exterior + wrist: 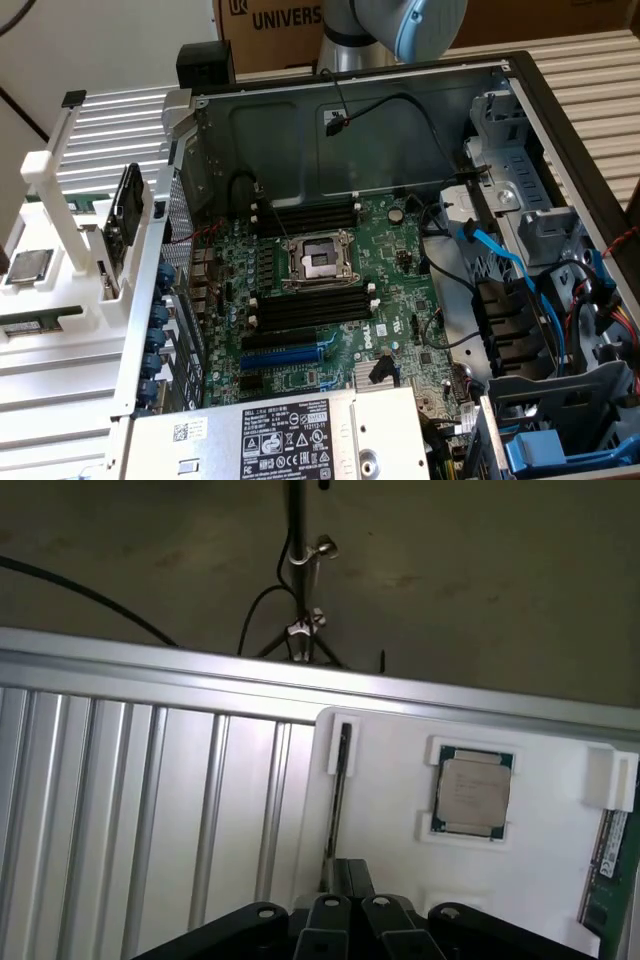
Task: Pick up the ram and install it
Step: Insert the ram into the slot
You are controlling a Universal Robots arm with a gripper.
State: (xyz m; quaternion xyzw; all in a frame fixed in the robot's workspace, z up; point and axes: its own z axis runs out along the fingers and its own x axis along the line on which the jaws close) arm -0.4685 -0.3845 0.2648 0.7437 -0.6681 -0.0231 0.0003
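Note:
The ram (612, 865) is a narrow green stick with a white label, standing in a recess of the white holder (380, 810); only part of it shows at the frame's edge in the wrist view. In the exterior view the ram (40, 322) stands on its long edge in the white holder (60, 350) at the exterior view's left, outside the computer case. My gripper (348, 868) hovers above the holder, well apart from the ram, its fingers (335, 880) shut together with nothing between them. Only the arm's grey joint (400, 25) appears in the exterior view; the gripper itself is out of frame there.
A square silver processor chip (473, 792) sits in the holder next to the ram. The open computer case (520, 90) holds a green motherboard (400, 260) with long black slots (310, 308) around the processor socket (318, 260). Blue and black cables (500, 255) crowd its right side. A power supply (290, 435) is in front.

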